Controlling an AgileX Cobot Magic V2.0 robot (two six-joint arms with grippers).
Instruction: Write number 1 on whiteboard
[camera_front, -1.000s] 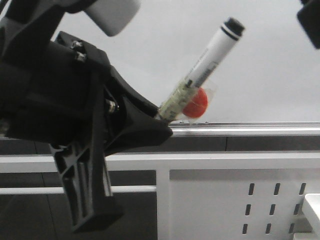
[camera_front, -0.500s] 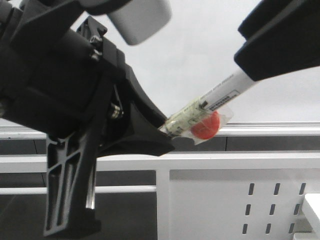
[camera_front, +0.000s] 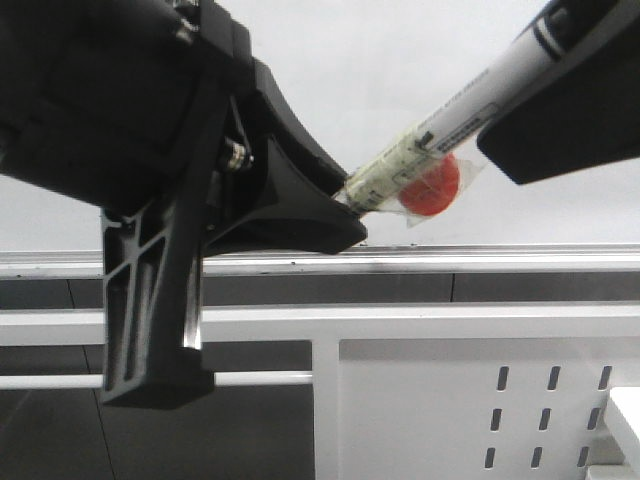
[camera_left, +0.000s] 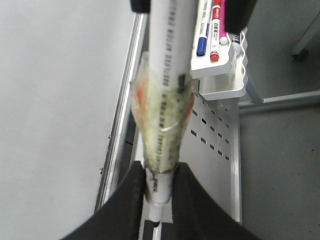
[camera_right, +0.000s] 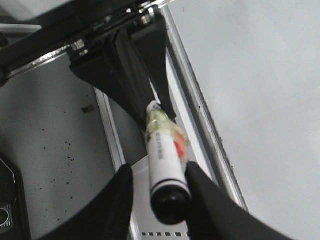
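Front view: we are finding the marker pen (camera_front: 455, 115) lying on a slanted long axis, its lower end low and to the left, its black-capped end high and to the right, in front of the whiteboard (camera_front: 330, 40). The left gripper (camera_front: 345, 215) is closing its jaws on the lower end of the pen, just above the silver tray rail (camera_front: 500, 260). The right gripper (camera_front: 560, 90) is covering the upper, capped end. A red ball (camera_front: 432, 187) is sitting under clear tape against the underside of the barrel, between the two grippers.

In the left wrist view we are seeing the left gripper (camera_left: 159, 200) with its jaws narrow and pressing the barrel of the pen (camera_left: 167, 75) from both sides; the pen is running straight away from the jaws, alongside the rail. A white rack of further markers (camera_left: 210, 30) is hanging beyond, above the white slotted panel (camera_left: 215, 145).

In the right wrist view we are noting the right gripper (camera_right: 160, 192) with its jaws standing on either side of the black cap (camera_right: 170, 202), close to it; we cannot tell whether they are pressing it. The pen is pointing from there toward the left arm.

We are finding no stroke of the number 1 on the visible board face, which is showing plain pale grey.
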